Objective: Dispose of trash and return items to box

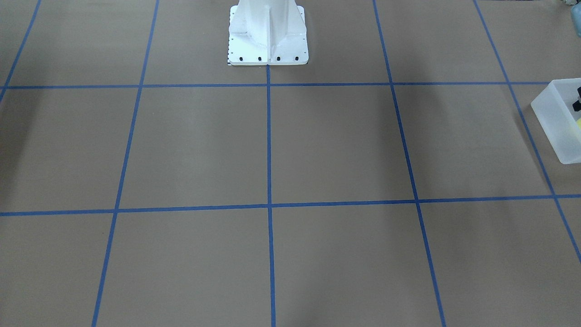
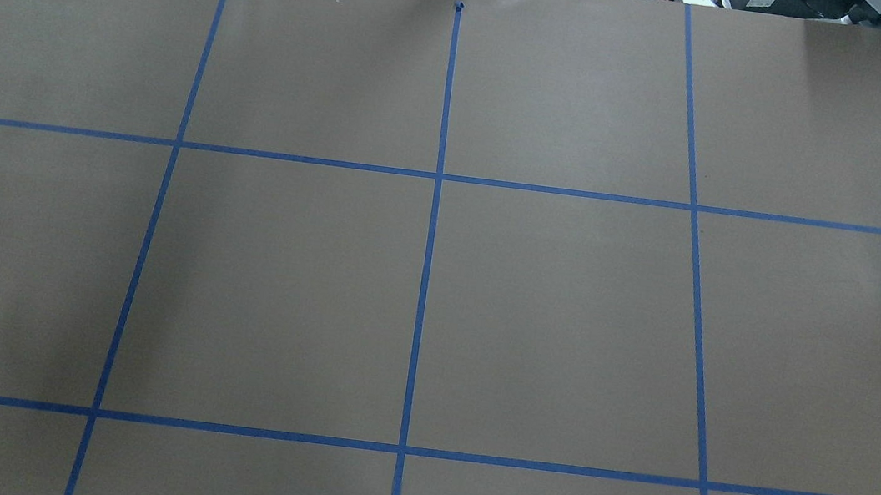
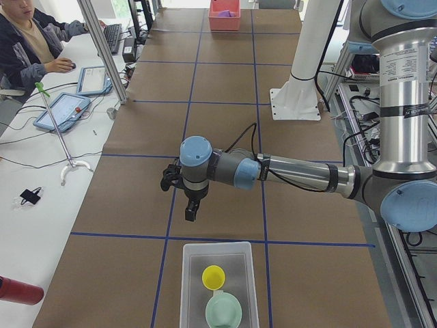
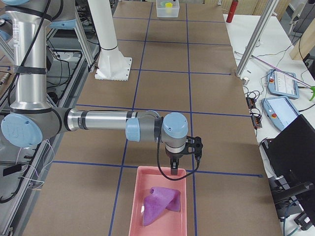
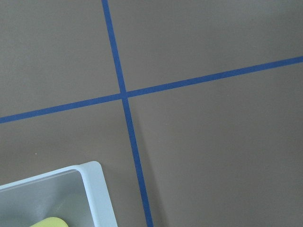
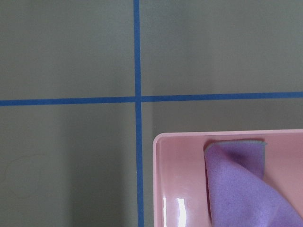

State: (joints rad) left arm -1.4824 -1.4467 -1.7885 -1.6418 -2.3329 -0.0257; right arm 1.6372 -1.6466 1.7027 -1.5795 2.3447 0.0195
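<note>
**Cup and bowl in box; pincer states unreadable**

You'll find the box (image 3: 186, 287) at the counter's (image 2: 276, 286) left end, with its long axis along the counter's length. Inside it, the yellow cup (image 3: 213, 277) and the mint bowl (image 3: 223, 311) sit mouths up, just beside each other along that axis.

The left pincer (image 3: 192, 212) hangs fingers down near the box's short wall. The right pincer (image 4: 174, 169) hangs at the edge of the pink tray (image 4: 134, 206), which holds a purple cloth (image 4: 160, 204). Whether either is open or closed, you cannot tell.

The overhead view shows neither container. The front-facing view catches only a corner of the box.
</note>
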